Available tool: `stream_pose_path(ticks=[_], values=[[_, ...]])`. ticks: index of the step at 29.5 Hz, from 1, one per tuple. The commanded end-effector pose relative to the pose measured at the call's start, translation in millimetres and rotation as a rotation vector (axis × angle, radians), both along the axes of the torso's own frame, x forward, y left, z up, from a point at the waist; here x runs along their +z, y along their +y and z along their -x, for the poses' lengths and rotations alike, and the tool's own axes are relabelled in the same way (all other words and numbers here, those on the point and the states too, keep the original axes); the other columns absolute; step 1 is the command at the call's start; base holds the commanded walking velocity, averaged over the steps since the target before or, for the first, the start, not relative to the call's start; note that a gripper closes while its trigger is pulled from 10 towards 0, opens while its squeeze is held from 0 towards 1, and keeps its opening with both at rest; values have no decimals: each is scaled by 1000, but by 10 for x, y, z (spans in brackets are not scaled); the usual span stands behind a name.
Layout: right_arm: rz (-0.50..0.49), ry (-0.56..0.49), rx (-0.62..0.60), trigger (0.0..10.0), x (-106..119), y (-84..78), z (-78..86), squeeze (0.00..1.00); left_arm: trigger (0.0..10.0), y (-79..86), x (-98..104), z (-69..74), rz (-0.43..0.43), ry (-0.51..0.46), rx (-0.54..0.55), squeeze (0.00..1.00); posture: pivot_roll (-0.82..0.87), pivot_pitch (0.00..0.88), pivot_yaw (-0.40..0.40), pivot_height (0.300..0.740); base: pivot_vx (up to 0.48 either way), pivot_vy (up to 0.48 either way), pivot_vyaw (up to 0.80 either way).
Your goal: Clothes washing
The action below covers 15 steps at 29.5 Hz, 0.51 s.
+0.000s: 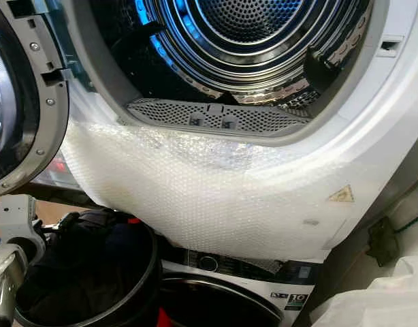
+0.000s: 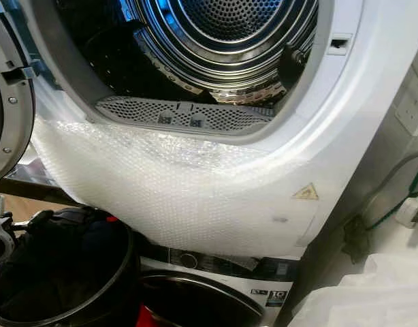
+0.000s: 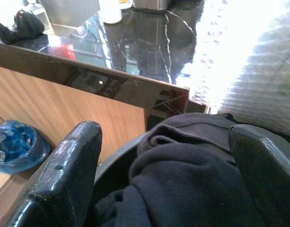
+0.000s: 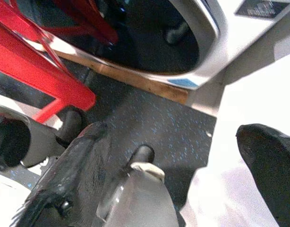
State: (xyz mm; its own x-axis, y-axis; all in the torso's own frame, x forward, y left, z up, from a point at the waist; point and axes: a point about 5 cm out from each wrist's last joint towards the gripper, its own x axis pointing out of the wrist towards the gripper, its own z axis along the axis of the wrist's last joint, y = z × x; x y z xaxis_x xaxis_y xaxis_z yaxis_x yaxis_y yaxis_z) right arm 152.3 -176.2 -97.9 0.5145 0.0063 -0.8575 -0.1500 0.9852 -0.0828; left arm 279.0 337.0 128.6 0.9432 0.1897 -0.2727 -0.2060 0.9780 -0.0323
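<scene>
While the dryer (image 1: 372, 102) stands with its round door (image 1: 18, 102) swung wide to the left, its perforated steel drum (image 1: 250, 34) lies open to the head camera and lit blue inside. A grey lint filter grille (image 1: 216, 117) sits at the lower lip of the opening. A sheet of bubble wrap (image 1: 195, 197) hangs over the white front panel below the opening, beside a yellow triangular warning sticker (image 1: 341, 195). The dryer is stacked on a washing machine (image 1: 263, 286), whose control strip and dark porthole show beneath the wrap.

At the lower left, a round black laundry basket (image 1: 137, 289) holds a heap of dark clothes (image 1: 86, 266), just beside the washing machine's front. The left gripper (image 3: 166, 189) hovers close above that heap, its two black fingers (image 3: 64, 175) spread wide apart on either side of a dark navy garment, not closed on it. Behind the basket the left wrist view shows a glossy black counter (image 3: 135, 42) over a wooden panel, and a crumpled blue bag (image 3: 15, 146) on the floor.

The right gripper (image 4: 178, 161) hangs low over a dark speckled floor (image 4: 159, 123), its fingers (image 4: 81, 161) likewise apart and holding nothing. Near it are red frame bars (image 4: 36, 66), the washing machine's door rim and a pale white cloth (image 4: 239, 189).
</scene>
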Motion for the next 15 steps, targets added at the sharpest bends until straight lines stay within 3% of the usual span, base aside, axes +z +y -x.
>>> stream_pose_path(ticks=[1,5,11,12,15], values=[[-6,10,-10,10000,-13,3,33,0,10000,17,-65,14,34,42,7,1000,161,0,12,740,0,0,0],[-5,11,-11,10000,-13,-8,36,0,10000,-56,-184,32,61,89,-32,1000,157,0,7,740,0,0,0],[-3,15,-8,10000,-17,-25,51,0,10000,-93,-401,97,97,193,26,1000,160,0,1,740,0,0,0],[-3,15,-7,10000,-17,-27,50,0,10000,-106,-421,106,101,203,27,0,164,0,0,740,0,0,0],[-1,19,-4,10000,-18,-30,54,0,10000,-105,-468,136,112,232,60,0,165,0,-1,740,0,0,0]])
